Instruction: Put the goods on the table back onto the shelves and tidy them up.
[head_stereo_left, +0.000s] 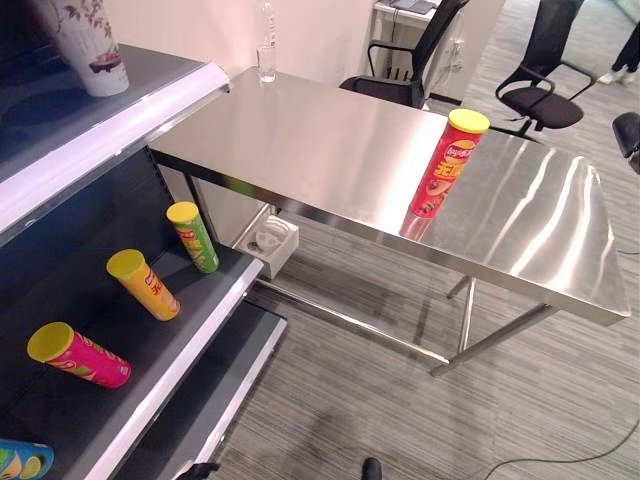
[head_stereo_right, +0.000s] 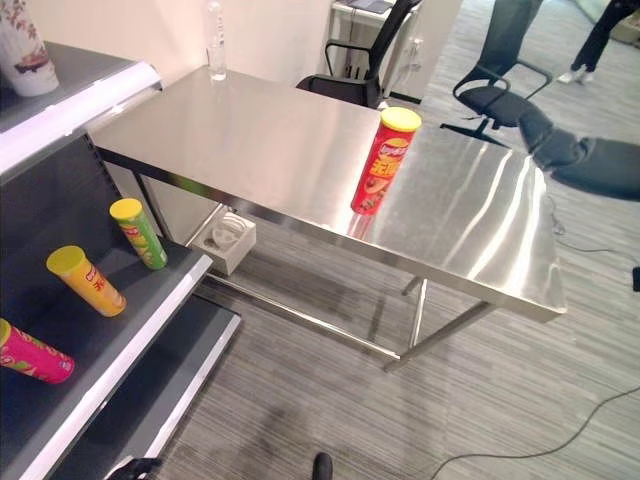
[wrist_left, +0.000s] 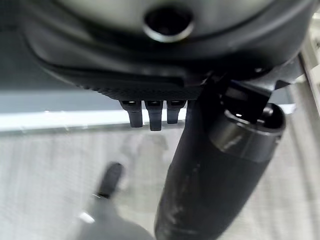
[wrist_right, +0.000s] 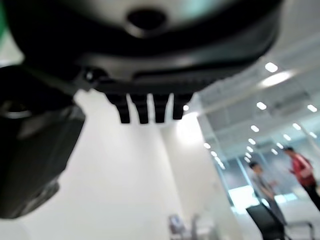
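A red chip can (head_stereo_left: 447, 165) with a yellow lid stands upright on the steel table (head_stereo_left: 330, 150), near its front edge. On the shelf's middle board (head_stereo_left: 215, 300) at the left are a green can (head_stereo_left: 193, 237), an orange can (head_stereo_left: 144, 285) and a pink can (head_stereo_left: 80, 356), all standing upright. A blue can (head_stereo_left: 20, 462) pokes in at the lower left corner. My right hand (head_stereo_right: 585, 160) hovers over the table's right end, to the right of the red can, open and empty. My left hand (wrist_left: 150, 112) hangs low above the floor beside the shelf's white edge, open and empty.
A white printed cup (head_stereo_left: 90, 45) stands on the top shelf. A clear bottle (head_stereo_left: 266, 45) is at the table's far left corner. Black office chairs (head_stereo_left: 540, 100) stand behind the table, and a white box (head_stereo_left: 270, 245) sits on the floor under it. People stand far back.
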